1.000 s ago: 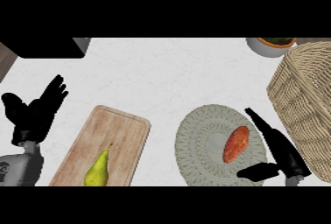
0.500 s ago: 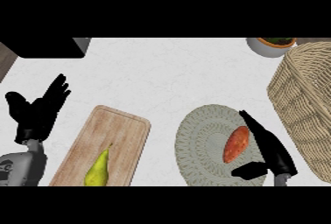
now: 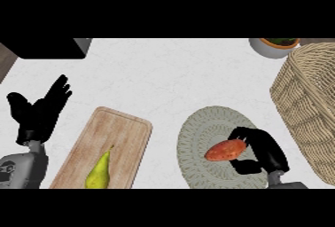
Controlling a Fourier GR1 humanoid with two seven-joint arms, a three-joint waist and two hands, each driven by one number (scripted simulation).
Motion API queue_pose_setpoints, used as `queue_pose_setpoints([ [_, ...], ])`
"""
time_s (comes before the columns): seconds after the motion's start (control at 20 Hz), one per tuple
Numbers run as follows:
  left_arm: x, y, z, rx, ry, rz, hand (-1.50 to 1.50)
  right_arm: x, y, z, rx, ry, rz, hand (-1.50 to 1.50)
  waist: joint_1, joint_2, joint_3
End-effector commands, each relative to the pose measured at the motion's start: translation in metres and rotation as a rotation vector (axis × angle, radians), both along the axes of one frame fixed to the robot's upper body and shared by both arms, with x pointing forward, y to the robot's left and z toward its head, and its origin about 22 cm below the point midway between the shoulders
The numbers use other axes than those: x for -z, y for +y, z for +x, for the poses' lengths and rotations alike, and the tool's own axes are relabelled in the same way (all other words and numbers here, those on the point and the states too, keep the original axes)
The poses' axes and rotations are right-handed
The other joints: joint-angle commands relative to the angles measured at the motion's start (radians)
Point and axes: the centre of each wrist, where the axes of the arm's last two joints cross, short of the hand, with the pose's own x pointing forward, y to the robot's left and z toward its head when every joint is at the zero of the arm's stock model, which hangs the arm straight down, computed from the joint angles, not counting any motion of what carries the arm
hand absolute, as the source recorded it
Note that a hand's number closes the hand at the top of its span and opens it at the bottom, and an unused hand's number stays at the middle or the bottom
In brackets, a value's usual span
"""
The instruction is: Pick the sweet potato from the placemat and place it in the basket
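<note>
An orange-red sweet potato (image 3: 225, 150) lies on the round grey-green woven placemat (image 3: 203, 128) at the lower middle right of the counter. My right hand (image 3: 265, 150) is at the potato's right side, with fingers curled over its upper end and the thumb below it, touching it. The potato still rests on the mat. A large wicker basket (image 3: 307, 106) stands at the right edge, just beyond the mat. My left hand (image 3: 39, 113) rests open at the far left, fingers up, holding nothing.
A wooden cutting board (image 3: 114, 142) with a yellow-green pear (image 3: 98, 170) lies left of the placemat. A small potted plant (image 3: 273, 44) stands at the back right, and a black appliance (image 3: 46, 48) fills the back left corner.
My right hand has moved left over the mat and curled its straight fingers round the sweet potato. The left hand has barely shifted.
</note>
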Motion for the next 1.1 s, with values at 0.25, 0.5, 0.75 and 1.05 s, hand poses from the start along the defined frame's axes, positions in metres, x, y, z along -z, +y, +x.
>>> queue_pose_setpoints([
  [0.25,0.002,-0.003,-0.005,0.043,0.001,0.008,0.0,-0.005,0.06,0.048,0.237,0.042,-0.012,1.5,0.035,0.009,0.001],
  [0.5,-0.01,-0.012,0.004,0.07,-0.031,0.005,0.0,-0.035,0.056,0.082,0.679,0.018,-0.002,1.5,0.089,0.023,-0.001],
  [0.75,-0.008,-0.026,0.011,0.112,-0.01,0.004,0.0,-0.073,0.094,0.127,0.883,-0.033,0.036,1.5,0.122,0.028,0.002],
  [1.05,-0.015,-0.024,0.02,0.109,-0.022,0.006,0.0,-0.134,0.133,0.15,0.92,-0.464,0.248,1.5,0.123,0.028,0.001],
])
